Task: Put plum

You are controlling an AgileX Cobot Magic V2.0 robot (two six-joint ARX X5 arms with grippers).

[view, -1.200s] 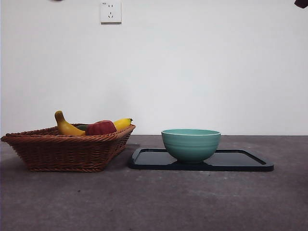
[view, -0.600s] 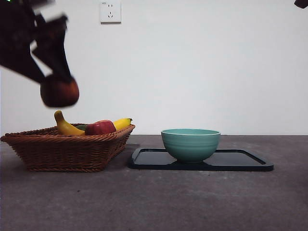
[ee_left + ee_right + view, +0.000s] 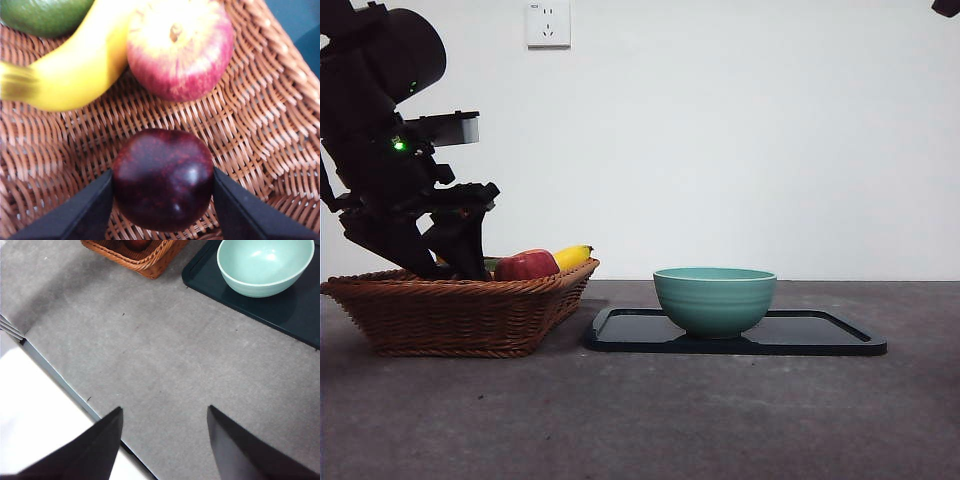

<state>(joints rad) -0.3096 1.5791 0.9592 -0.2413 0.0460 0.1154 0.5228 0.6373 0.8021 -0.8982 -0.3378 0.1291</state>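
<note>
The plum (image 3: 164,180), dark maroon and glossy, sits low inside the wicker basket (image 3: 270,115) with my left gripper (image 3: 162,181) shut on it, one black jaw against each side. In the front view the left gripper (image 3: 445,262) reaches down behind the basket (image 3: 460,315) rim, which hides the plum. My right gripper (image 3: 164,409) hangs open over bare grey table, holding nothing.
In the basket, beside the plum, lie a red apple (image 3: 180,47), a yellow banana (image 3: 75,75) and a green fruit (image 3: 45,15). A teal bowl (image 3: 714,298) stands on a black tray (image 3: 820,335) right of the basket. The right arm shows as a black tip (image 3: 947,6).
The left arm came in from the upper left carrying the plum and has dropped from above the basket down into it. The right arm has not moved.
</note>
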